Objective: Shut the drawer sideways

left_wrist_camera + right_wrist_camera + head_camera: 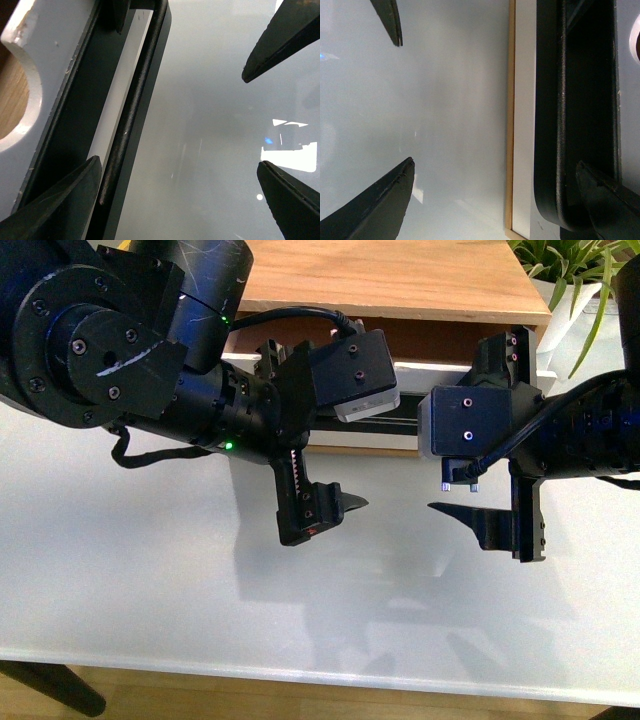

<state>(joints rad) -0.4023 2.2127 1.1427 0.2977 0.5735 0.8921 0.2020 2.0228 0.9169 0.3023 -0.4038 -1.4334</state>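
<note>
The drawer [442, 371] sits in the wooden cabinet [400, 280] at the far edge of the white table [150, 590]. It is pulled a little way out, so a brown strip shows between its white front and the cabinet top. Its long black handle [132, 115] runs along that front, and the left wrist view shows the rounded notch [15, 100] cut into the front's edge.

Both arms reach in just in front of the drawer. The left end effector [177, 197] is spread wide open and grips nothing. One finger [65, 202] lies right against the handle and the other [290, 197] is out over bare table. The right end effector [497, 192] is also wide open and empty. One finger [607, 200] is at the rounded end of the handle and the other [385, 200] is over the table.

A leafy plant [570, 270] stands just beside the cabinet's right corner.
</note>
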